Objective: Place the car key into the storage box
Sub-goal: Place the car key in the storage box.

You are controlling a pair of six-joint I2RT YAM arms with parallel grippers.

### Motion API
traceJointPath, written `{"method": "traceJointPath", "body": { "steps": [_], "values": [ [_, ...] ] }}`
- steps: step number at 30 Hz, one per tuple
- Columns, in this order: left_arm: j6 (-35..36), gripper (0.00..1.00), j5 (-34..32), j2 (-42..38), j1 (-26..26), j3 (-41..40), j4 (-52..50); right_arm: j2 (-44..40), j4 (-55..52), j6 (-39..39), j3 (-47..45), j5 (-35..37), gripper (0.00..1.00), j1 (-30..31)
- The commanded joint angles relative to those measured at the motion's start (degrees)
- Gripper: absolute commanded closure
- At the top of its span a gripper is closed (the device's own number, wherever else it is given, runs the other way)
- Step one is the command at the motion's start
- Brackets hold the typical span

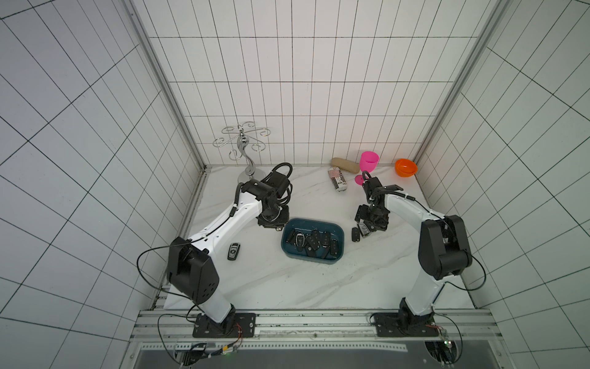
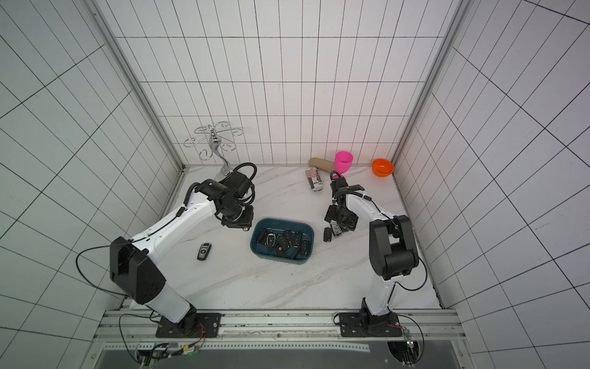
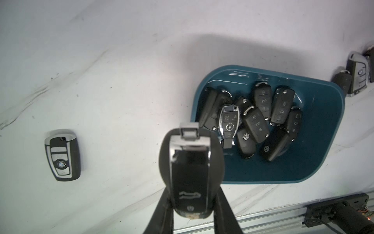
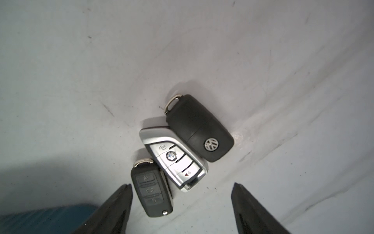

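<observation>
**Left gripper** (image 3: 193,195): clamped on the car key (image 3: 190,162), a black key with chrome trim. Both fingers (image 3: 164,208) pinch its button end and its loop end points away. In both top views this gripper sits just left of the storage box's upper-left corner. The key is not in the box.

**Storage box** (image 1: 306,259): dark teal tub with rounded corners, at the centre of the table (image 1: 287,294). It holds a heap of black keys (image 3: 261,121), roughly ten, overlapping one another. One of them is a chrome-edged key (image 3: 228,121) with a star badge. Part of the box floor is bare.

**Right gripper** (image 4: 181,184): jaws standing wide apart, gripping nothing. In both top views it is just right of the box, over a cluster of three keys.

**Cluster of three keys**, touching one another on the table:
- VW-badged key (image 4: 200,127), black.
- Silver key (image 4: 174,158), in the middle.
- Three-button key (image 4: 151,192), black, lying between the open fingers and close to one of them.

**Lone key** (image 1: 233,251): black and silver, flat on the table, left of the box and well apart from it.

**Back edge of the table**, left to right in the top views:
- Chrome wire stand (image 1: 244,143).
- Striped can (image 1: 337,180), lying down.
- Tan oblong object (image 1: 344,164).
- Pink goblet (image 1: 368,161).
- Orange bowl (image 1: 405,167), in the right corner.
</observation>
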Motion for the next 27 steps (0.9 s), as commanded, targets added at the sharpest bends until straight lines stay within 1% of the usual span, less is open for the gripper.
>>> {"method": "traceJointPath", "body": {
  "steps": [1,6,8,10,11,18,22,27],
  "values": [
    [1.8,0.85,0.5,4.6,-2.4,3.3,-1.8,1.6,-3.6,3.0,4.8,1.6,0.19,-1.3],
    [2.4,0.85,0.9,10.9,-5.3,7.7,-1.7,4.1,-5.3,4.0,8.1,2.8,0.16,-3.5],
    [2.5,0.85,1.2,12.9,-6.2,8.6,-1.3,5.0,-6.0,4.4,9.1,2.9,0.12,-4.2],
    [2.7,0.85,1.5,14.9,-7.1,9.4,-0.9,6.2,-7.1,4.8,10.0,1.7,0.11,-5.1],
    [2.7,0.85,1.6,15.9,-7.5,9.8,-0.7,6.8,-7.6,5.2,10.3,1.2,0.05,-5.5],
    [2.5,0.85,2.1,21.7,-9.8,13.2,-0.1,9.2,-9.0,10.7,10.2,-2.4,0.04,-7.4],
    [2.5,0.85,2.2,24.2,-10.5,14.3,0.3,9.7,-9.4,15.0,10.0,-1.6,0.04,-7.4],
    [2.5,0.84,2.2,26.7,-10.6,13.6,1.8,12.7,-11.6,18.9,12.2,-1.7,0.04,-7.4]
  ]
}}
